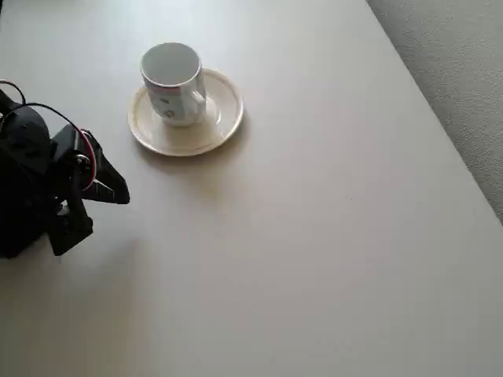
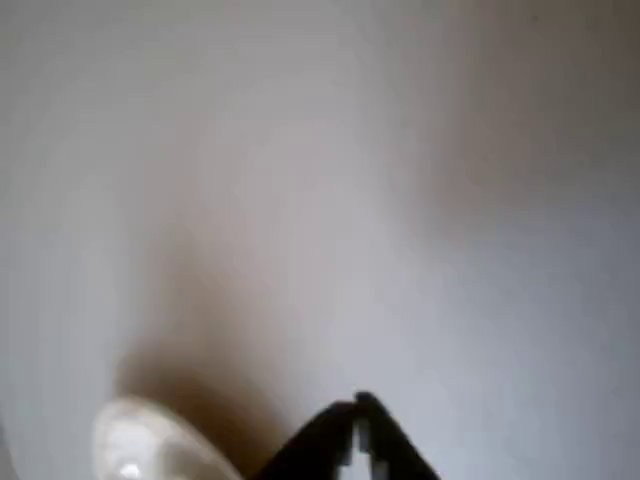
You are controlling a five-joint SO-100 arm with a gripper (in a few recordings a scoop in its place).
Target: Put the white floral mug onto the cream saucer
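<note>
On cream saucer (image 1: 185, 118), white floral mug (image 1: 172, 82), gripper (image 1: 110, 188) apart

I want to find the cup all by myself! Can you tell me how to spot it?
Look at the big pale table, toward its upper left in the overhead view. A round cream saucer lies there, and the white floral mug stands upright on it. It has a thin red line and a side handle.
</note>
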